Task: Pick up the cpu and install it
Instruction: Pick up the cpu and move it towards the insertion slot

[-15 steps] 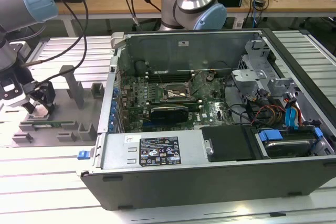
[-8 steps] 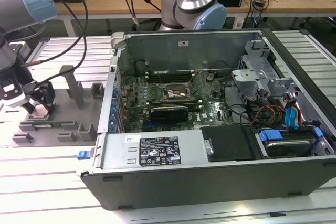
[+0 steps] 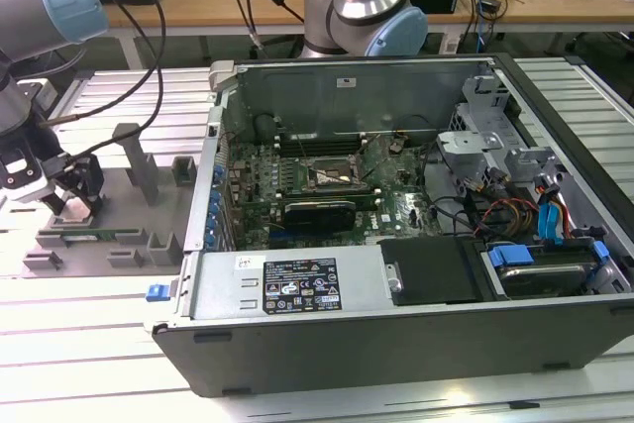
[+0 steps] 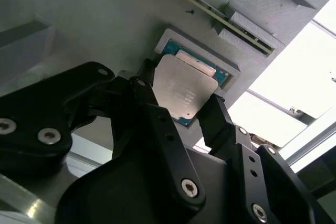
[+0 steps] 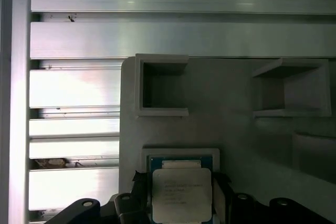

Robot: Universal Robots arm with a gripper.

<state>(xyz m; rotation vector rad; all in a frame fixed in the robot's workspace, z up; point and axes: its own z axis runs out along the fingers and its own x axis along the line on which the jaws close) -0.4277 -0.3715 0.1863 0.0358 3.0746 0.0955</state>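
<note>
I see the gripper (image 4: 181,103) spread just past chip width, cpu (image 4: 184,85) flat in its grey holder pocket (image 4: 207,50), centre frame in the second wrist view, dead btwn the fingers (image 4: 220,121).

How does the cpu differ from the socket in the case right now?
The cpu is a silver-grey plate; the socket looks like a dark square in a metal frame. The cpu lies in a grey holder outside the computer case; the socket sits on the board inside it. The gripper straddles the cpu; the socket has nothing over it. Both are square and face up.
</note>
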